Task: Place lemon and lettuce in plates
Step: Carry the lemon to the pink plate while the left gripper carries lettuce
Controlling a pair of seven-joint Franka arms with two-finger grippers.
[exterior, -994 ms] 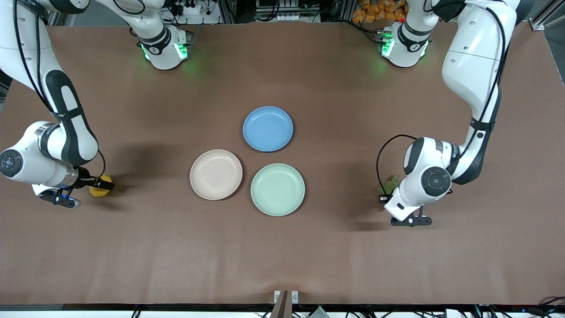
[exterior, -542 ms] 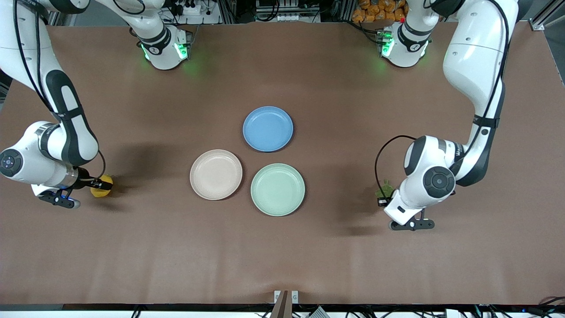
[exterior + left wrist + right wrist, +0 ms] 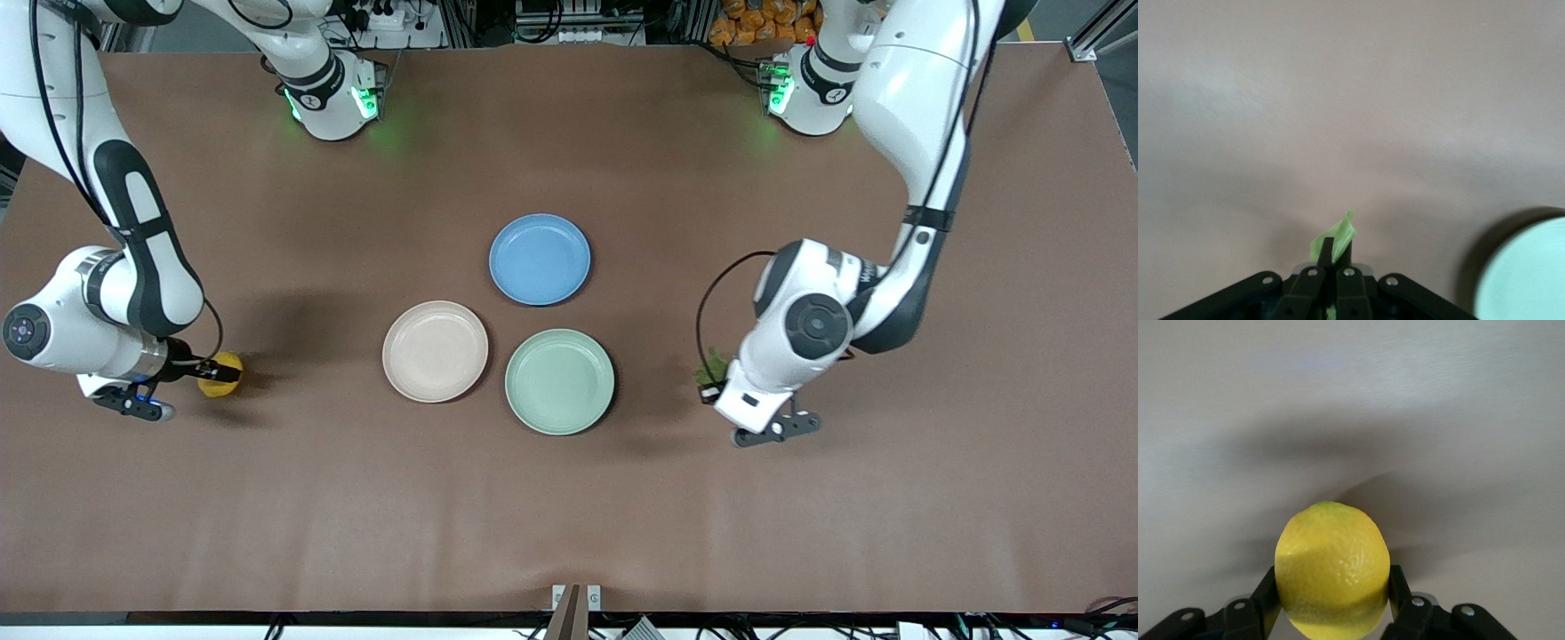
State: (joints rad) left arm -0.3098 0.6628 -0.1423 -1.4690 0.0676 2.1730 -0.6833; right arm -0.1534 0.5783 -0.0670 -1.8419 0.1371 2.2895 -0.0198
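Both grippers carry their items over the brown table (image 3: 569,498).
Right gripper (image 3: 1331,600) clenched on the small oval yellow lemon (image 3: 1332,568), toward the right arm's end; left gripper (image 3: 1331,257) pinches the ruffled green lettuce leaf (image 3: 1338,235) beside the mint green round plate (image 3: 559,381); the beige-pink round plate (image 3: 435,351) lies bare.

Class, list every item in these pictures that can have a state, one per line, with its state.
Small yellow lemon: gripped by right gripper.
Light green lettuce leaf: pinched by left gripper.
Beige-pink round plate: empty.
Mint green round plate: empty.
Blue round plate: empty.
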